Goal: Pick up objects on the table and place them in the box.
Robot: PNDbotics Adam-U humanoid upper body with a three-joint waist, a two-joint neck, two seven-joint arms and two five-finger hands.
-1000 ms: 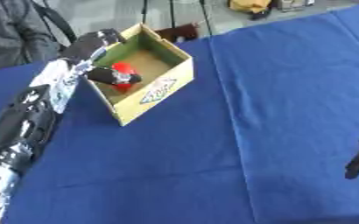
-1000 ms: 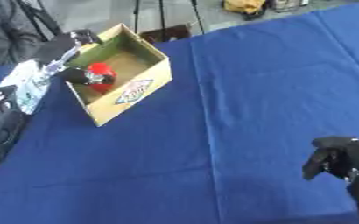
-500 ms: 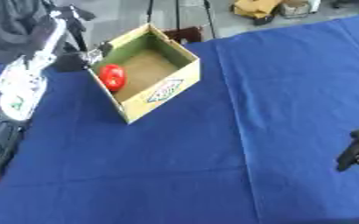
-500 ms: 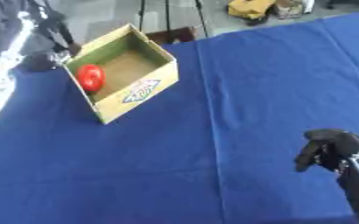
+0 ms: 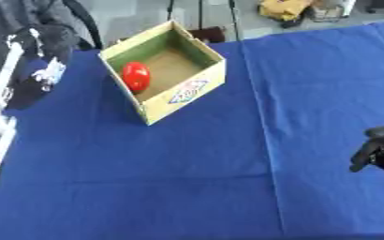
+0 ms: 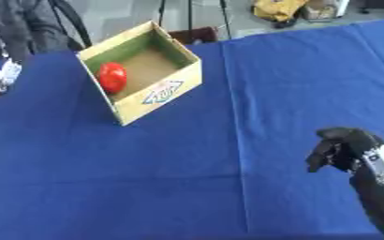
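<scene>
A red tomato-like ball (image 5: 136, 76), seemingly smooth and light, is lying in the cardboard box (image 5: 183, 93), upper left; my right robot hand (image 6: 343, 149) is curling empty, my left robot hand (image 5: 41, 77) left of the box.

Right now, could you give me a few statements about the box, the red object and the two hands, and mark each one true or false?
1. The red object lies inside the box. True.
2. The left hand is reaching into the box. False: it is beside the box, on its left, over the blue tablecloth.
3. The right hand is low on the right, far from the box. True.
4. The right hand holds the red object. False: its fingers are curled and hold nothing.
5. The box lies tipped on its side. False: it stands upright, open at the top.
</scene>
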